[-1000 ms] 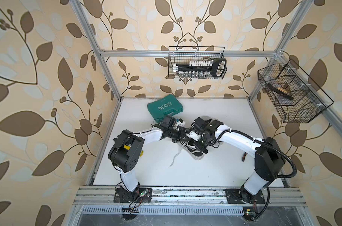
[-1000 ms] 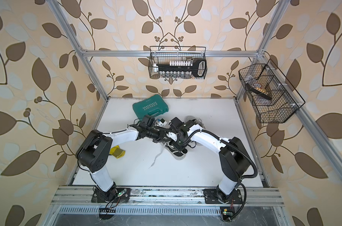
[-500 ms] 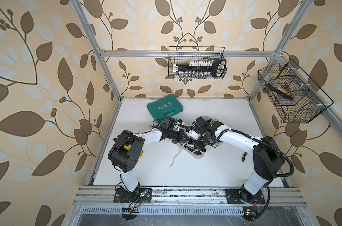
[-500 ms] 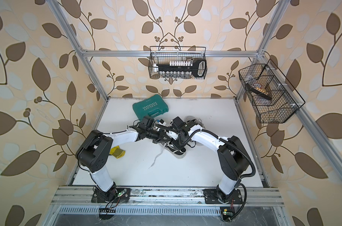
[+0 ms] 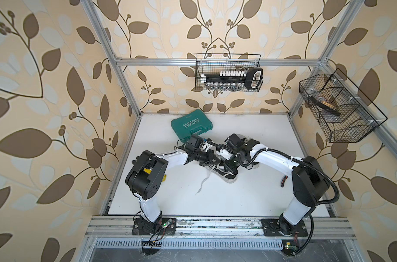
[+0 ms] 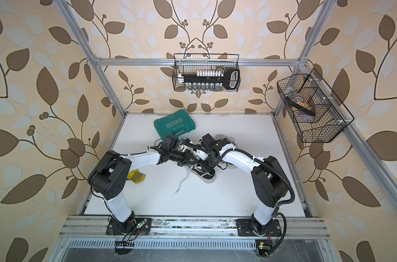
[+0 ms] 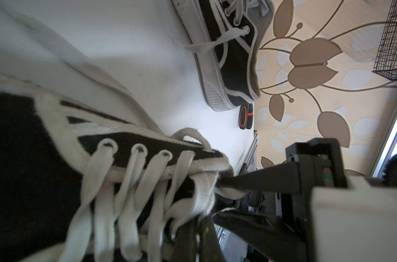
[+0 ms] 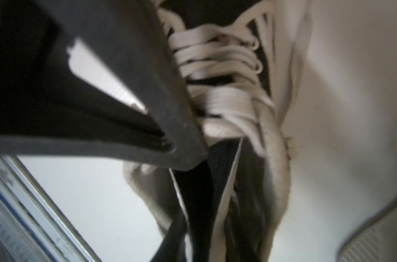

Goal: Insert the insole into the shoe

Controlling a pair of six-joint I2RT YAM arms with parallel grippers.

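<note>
Left gripper (image 5: 215, 161) is closed, its tips pressed against the laced top of a black shoe (image 5: 228, 176) with a white sole. We cannot tell whether it pinches a lace or the tongue. Just behind that arm lies a green plastic case (image 5: 191, 126). Its white lettering reads EXPLOIT and is upside down from our side.

The shoe lies near the middle of the white table (image 5: 238, 204), toe toward the back left, with one loose lace (image 5: 203, 181) trailing to the front left. In the right wrist view a thin dark sheet with a pale edge, which we take for the insole (image 8: 199, 181), stands in the shoe's mouth.

On the back wall above hangs a wire basket (image 5: 228, 72) holding a black rack of small white and metal pieces. The right gripper (image 5: 229, 167) reaches down at the shoe's mouth, jaws apart, with one fingertip (image 7: 224, 181) inside the collar.

Farther right, a second shoe (image 7: 229, 56) lies apart, with a small black and orange object (image 7: 246, 115) at its heel. Another wire basket (image 5: 342, 108) hangs on the right wall.
</note>
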